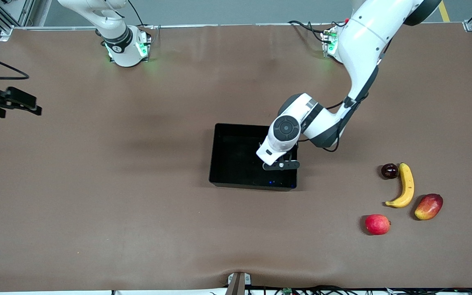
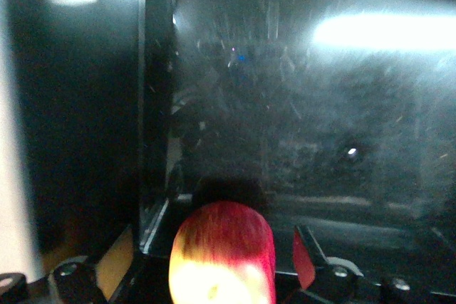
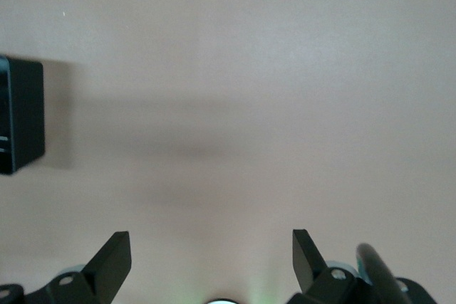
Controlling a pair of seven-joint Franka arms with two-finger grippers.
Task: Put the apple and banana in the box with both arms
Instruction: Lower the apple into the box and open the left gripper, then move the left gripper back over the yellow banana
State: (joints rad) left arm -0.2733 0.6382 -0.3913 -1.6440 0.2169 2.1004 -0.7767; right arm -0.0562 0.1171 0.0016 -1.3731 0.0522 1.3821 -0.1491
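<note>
The black box (image 1: 252, 185) sits mid-table. My left gripper (image 1: 282, 165) is lowered into the box at the end toward the left arm. In the left wrist view the gripper (image 2: 214, 247) is open, and the red and pale yellow apple (image 2: 222, 258) lies between its fingers with a gap on each side, over the box floor and beside a glossy wall (image 2: 153, 105). The apple is hidden in the front view. The banana (image 1: 404, 186) lies on the table toward the left arm's end. My right gripper (image 1: 19, 103) (image 3: 211, 247) is open and empty over bare table at the right arm's end.
Around the banana lie a dark round fruit (image 1: 389, 171), a red-and-yellow mango (image 1: 428, 206) and an evenly pinkish-red round fruit (image 1: 377, 224), the last nearest the front camera. A corner of the box (image 3: 21, 115) shows in the right wrist view.
</note>
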